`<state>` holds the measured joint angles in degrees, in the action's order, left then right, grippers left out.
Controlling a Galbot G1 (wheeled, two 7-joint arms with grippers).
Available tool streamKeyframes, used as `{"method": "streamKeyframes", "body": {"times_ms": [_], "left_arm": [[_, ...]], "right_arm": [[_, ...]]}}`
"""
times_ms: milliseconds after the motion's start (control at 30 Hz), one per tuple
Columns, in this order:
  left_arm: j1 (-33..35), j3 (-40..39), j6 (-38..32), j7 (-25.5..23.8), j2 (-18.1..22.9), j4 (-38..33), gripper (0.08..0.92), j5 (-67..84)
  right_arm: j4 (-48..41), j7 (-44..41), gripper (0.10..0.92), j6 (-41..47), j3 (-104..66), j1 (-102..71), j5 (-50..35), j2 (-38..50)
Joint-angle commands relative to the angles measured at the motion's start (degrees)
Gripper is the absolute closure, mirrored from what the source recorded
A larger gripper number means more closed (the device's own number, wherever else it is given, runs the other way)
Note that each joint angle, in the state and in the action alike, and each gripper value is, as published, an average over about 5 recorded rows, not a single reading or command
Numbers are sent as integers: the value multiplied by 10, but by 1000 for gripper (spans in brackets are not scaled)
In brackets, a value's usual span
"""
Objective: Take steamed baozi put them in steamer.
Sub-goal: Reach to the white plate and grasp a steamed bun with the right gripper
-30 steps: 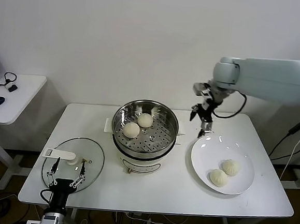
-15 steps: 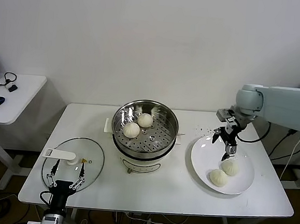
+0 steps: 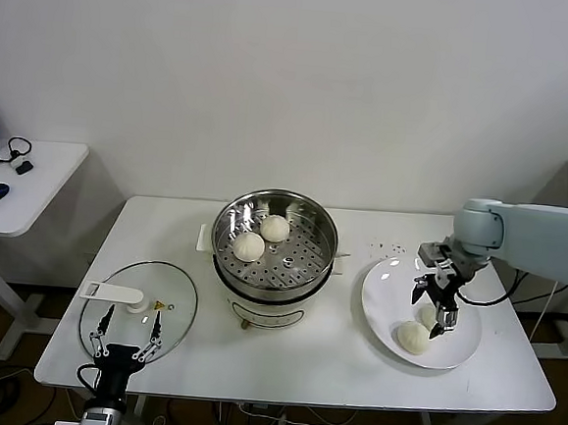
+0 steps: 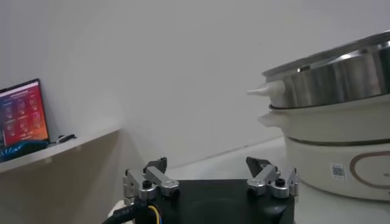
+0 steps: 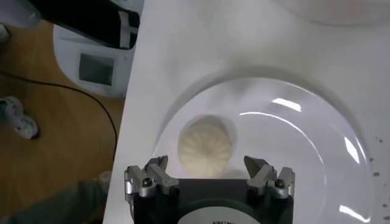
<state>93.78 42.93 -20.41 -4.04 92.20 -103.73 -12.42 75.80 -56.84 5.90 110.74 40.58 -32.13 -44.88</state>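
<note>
The steel steamer (image 3: 274, 246) stands mid-table with two baozi (image 3: 249, 246) (image 3: 275, 229) on its perforated tray. Two more baozi lie on the white plate (image 3: 391, 290) at the right: one (image 3: 413, 337) in plain sight, the other (image 3: 426, 314) partly covered by my right gripper (image 3: 436, 316). That gripper hangs open just above the plate. In the right wrist view one baozi (image 5: 205, 146) lies on the plate (image 5: 292, 140) just ahead of the open gripper (image 5: 206, 165), untouched. My left gripper (image 3: 132, 311) waits open at the table's front left; from its wrist, the gripper (image 4: 207, 164) faces the bare wall, with the steamer (image 4: 341, 79) off to the right.
A flat glass lid (image 3: 174, 302) with a white handle lies under the left gripper. A small side table (image 3: 32, 168) with a mouse stands off to the left. Bare tabletop (image 3: 312, 357) runs along the front between lid and plate.
My right arm has swung from behind the steamer's right side out over the plate and dropped low onto the baozi there, jaws still open. The left arm has not moved.
</note>
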Motion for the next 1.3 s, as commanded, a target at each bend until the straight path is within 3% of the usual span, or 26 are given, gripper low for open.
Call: {"method": "streamKeyframes", "body": {"times_ms": [33,800,1300], "left_arm": [[1,1,-2,0,27,2,177,-2],[-4,2,0,-1,28,8,177,-3],[-2,5,-1,0,28,3,177,-2]], "right_arm": [[-26,17,203,6,-50,-83,25,10],[-69,21,203,4,-100,-141,48,-3],[-55,16,384,1,-96,-116,47,-6]]}}
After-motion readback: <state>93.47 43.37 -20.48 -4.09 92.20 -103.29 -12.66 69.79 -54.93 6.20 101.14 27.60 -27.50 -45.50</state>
